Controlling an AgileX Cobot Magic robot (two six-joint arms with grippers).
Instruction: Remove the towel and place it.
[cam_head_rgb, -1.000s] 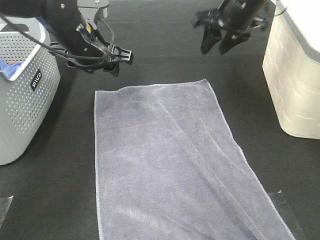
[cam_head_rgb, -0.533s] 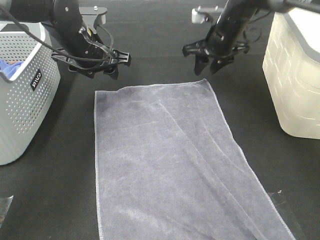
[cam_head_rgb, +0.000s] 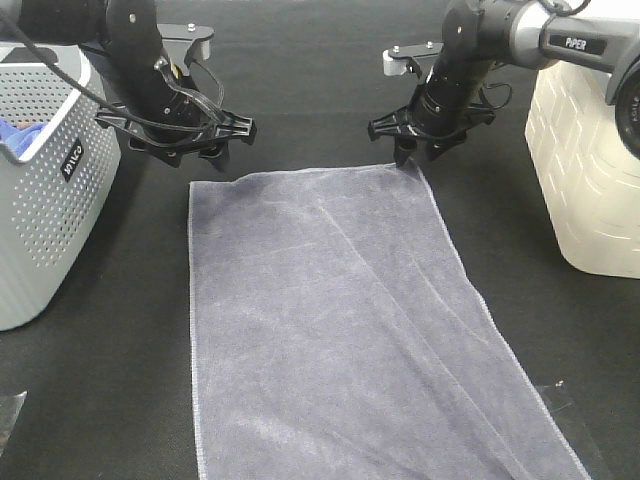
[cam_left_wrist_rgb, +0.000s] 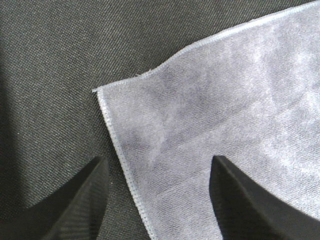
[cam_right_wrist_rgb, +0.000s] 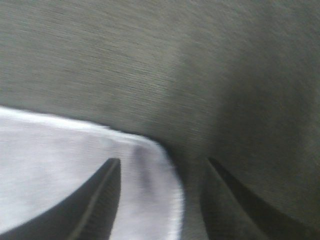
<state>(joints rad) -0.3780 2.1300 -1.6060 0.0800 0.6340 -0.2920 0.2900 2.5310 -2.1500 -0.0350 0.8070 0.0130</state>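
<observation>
Towel (cam_head_rgb: 340, 320) corners between parted jaws

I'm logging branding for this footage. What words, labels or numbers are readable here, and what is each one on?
"PiPER": white lettering on the right arm.
Black label on the grey basket: white letters, tilted and too small to read.
No text shows on the towel or the cream bin, nor in either wrist view.

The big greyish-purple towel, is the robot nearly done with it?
Not nearly. Done: the greyish-lavender terry towel lies flat on the black table, outside the grey perforated basket. In hand: the left gripper and right gripper hover open over its far corners, gripping nothing. Remaining: pinching, lifting and placing it.
</observation>
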